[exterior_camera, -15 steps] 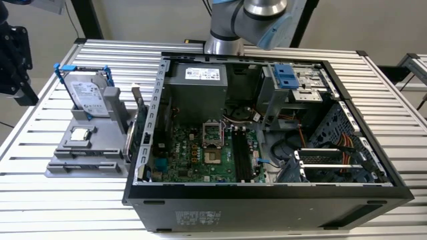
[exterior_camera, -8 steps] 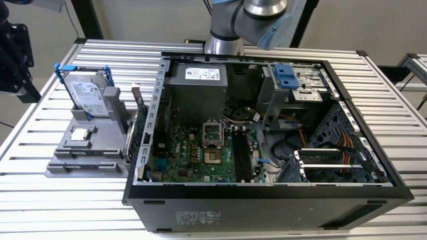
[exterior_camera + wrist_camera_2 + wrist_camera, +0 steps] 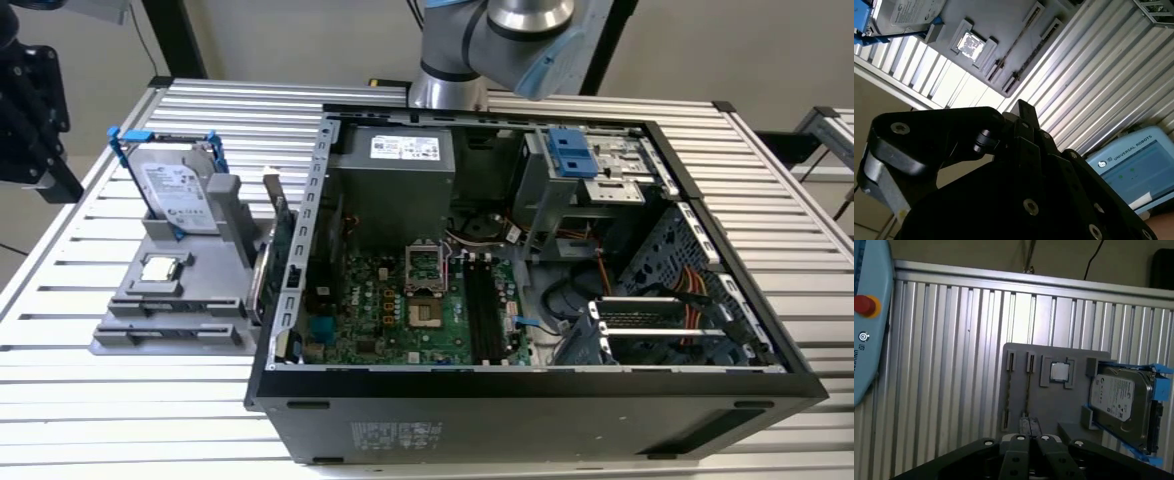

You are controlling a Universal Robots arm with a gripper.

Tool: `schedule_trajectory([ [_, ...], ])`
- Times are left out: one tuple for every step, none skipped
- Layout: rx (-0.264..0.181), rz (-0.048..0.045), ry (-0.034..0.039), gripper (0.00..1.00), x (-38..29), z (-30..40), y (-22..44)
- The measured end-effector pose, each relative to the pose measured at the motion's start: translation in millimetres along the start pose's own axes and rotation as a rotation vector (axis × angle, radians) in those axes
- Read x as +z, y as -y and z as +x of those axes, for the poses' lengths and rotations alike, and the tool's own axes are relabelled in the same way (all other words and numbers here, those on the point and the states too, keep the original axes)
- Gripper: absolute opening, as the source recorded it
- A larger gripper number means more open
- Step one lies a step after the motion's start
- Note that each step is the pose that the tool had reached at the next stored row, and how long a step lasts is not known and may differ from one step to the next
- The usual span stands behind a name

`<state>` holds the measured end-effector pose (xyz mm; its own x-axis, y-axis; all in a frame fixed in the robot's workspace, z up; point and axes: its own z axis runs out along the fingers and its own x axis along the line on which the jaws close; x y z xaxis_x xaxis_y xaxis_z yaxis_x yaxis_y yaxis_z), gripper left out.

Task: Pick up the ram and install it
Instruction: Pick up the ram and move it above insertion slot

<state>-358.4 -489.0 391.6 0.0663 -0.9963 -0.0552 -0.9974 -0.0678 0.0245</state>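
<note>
Slatted table (image 3: pixel 944 365) bears the grey holder (image 3: pixel 1054 410); your ram (image 3: pixel 1028 387) stands edgewise in its slot. Your gripper (image 3: pixel 1029 424) is clenched, empty. Likely light, stiff, fragile: pinch its flat faces mid-length.

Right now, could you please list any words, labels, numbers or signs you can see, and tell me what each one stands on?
Hard drive: white label, print too small to read.
Power supply: white label on top, print too small to read.
Computer case, outer wall: pale sticker, print too small to read.
Teach pendant: dark lettering, a maker's mark only, so not quoted.
No other words, numbers or signs can be made out.
</note>
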Motion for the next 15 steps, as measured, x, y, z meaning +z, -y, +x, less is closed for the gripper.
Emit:
schedule_trajectory([
  [0.008,0.0005,0.0002,0.00,0.0,0.0,0.0],
  [0.016,0.0009,0.0004,0.00,0.1,0.0,0.0],
  [0.024,0.0013,0.0005,0.00,0.0,0.0,0.0],
  [0.033,0.0018,0.0007,0.00,0.1,0.0,0.0],
  [0.039,0.0021,0.0009,0.00,0.1,0.0,0.0],
  [0.043,0.0024,0.0010,0.00,0.1,0.0,0.0],
  [0.043,0.0025,0.0010,0.00,0.1,0.0,0.0],
  [0.043,0.0025,0.0010,0.00,0.1,0.0,0.0],
  [0.043,0.0025,0.0011,0.00,0.1,0.0,0.0],
  [0.043,0.0025,0.0011,0.00,0.1,0.0,0.0],
  [0.043,0.0025,0.0011,0.00,0.1,0.0,0.0],
  [0.043,0.0025,0.0011,0.00,0.1,0.0,0.0],
  [0.043,0.0024,0.0010,0.00,0.1,0.0,0.0],
  [0.043,0.0024,0.0010,0.00,0.1,0.0,0.0],
  [0.043,0.0024,0.0010,0.00,0.1,0.0,0.0],
])
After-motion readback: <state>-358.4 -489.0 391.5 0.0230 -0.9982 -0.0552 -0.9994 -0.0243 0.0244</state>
